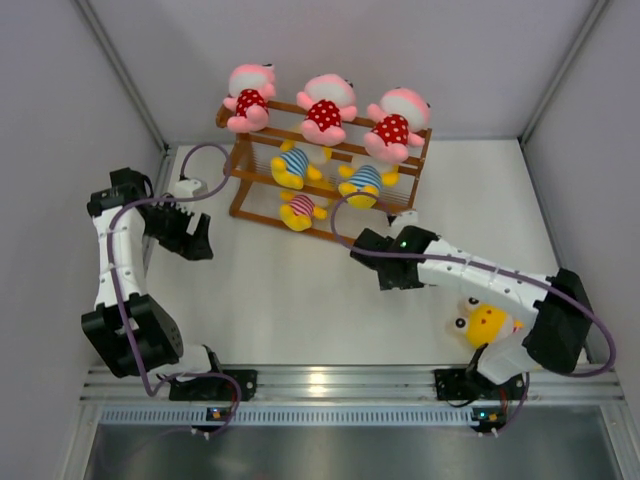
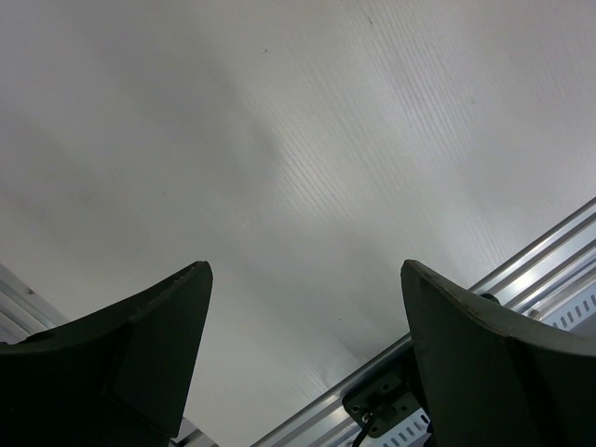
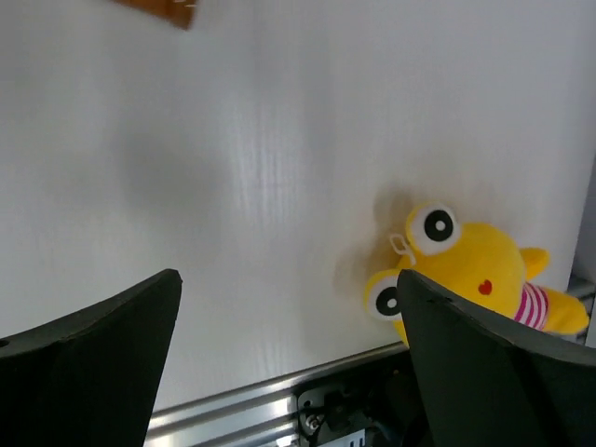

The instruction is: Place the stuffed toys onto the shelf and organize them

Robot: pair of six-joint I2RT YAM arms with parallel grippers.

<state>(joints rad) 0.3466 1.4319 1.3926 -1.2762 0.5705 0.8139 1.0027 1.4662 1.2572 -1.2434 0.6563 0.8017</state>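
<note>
— Yellow stuffed toy [image 3: 466, 268] on the desk [image 1: 300, 320]: shelved yet?
— No. It lies by my right base, at four o'clock from my right gripper [image 1: 385, 262], whose jaws hang released and empty. My left gripper [image 1: 190, 238], off at nine o'clock, is released too.
— And beyond?
— At twelve o'clock, the shelf [image 1: 240, 175] carries pink toys [image 1: 324, 110] over yellow ones [image 1: 362, 183]. Next, I judge: reach to the toy, descend, clench round its body.
</note>
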